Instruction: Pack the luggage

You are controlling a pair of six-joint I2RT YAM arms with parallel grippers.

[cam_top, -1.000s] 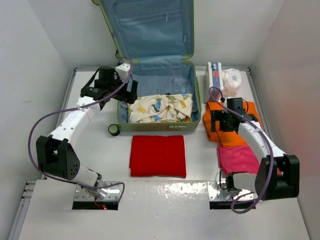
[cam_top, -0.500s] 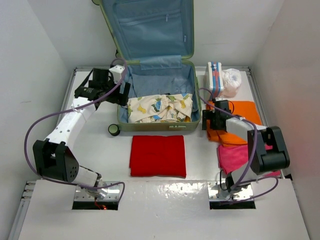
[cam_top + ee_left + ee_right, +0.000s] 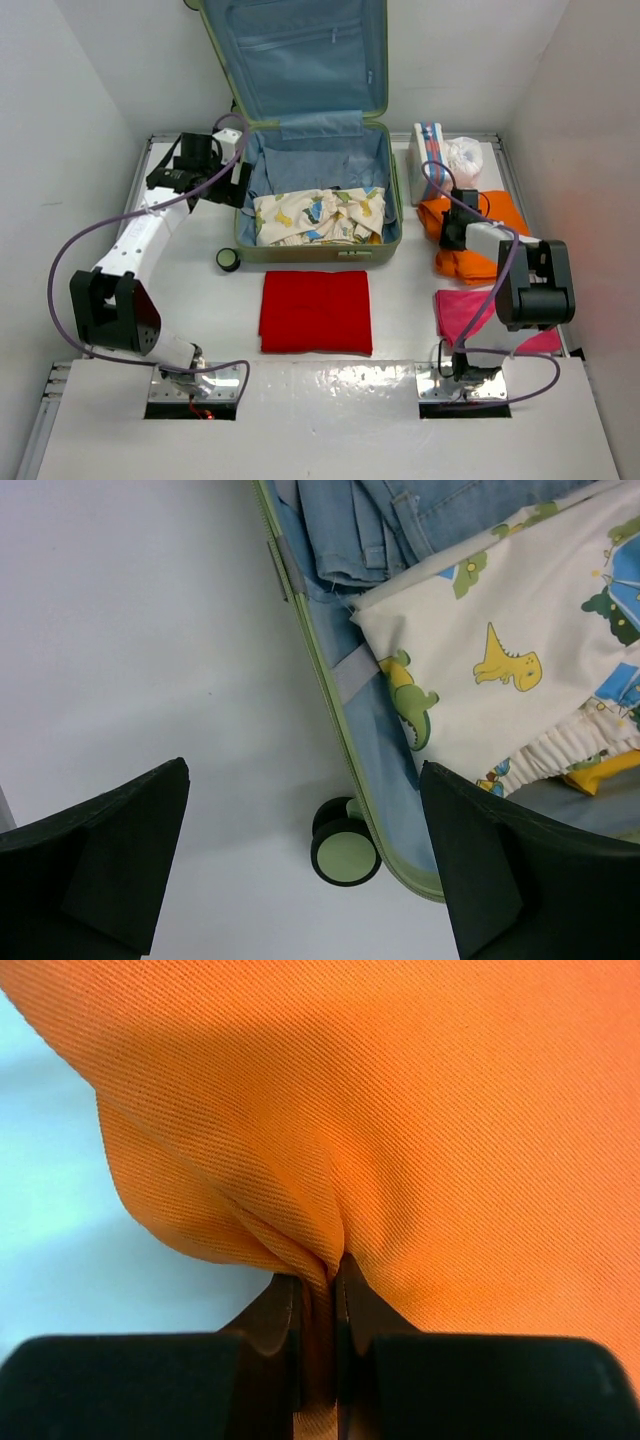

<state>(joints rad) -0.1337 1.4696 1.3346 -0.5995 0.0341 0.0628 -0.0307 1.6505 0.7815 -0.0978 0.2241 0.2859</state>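
Note:
The luggage point(image 3: 318, 257), a light-green suitcase, lies open with its lid leaning on the back wall. Inside are a dinosaur-print cloth point(image 3: 320, 215) and blue jeans point(image 3: 318, 160). In the left wrist view I see its green rim point(image 3: 330, 695), the print cloth point(image 3: 500, 670) and a black wheel point(image 3: 345, 852). My left gripper point(image 3: 236, 180) point(image 3: 305, 880) hangs open just outside the suitcase's left wall, holding nothing. To the right of the suitcase, my right gripper point(image 3: 455, 232) point(image 3: 318, 1290) is shut on a pinched fold of the orange cloth point(image 3: 482, 250) point(image 3: 420, 1110).
A folded red cloth point(image 3: 316, 310) lies in front of the suitcase. A pink cloth point(image 3: 478, 315) lies right of it, below the orange one. A striped box point(image 3: 430, 150) and a white plastic bag point(image 3: 464, 160) stand at the back right. The table's side walls are close.
My right gripper has closed on the orange cloth's left edge and bunched it toward the right. My left gripper drifted slightly left and back, still open.

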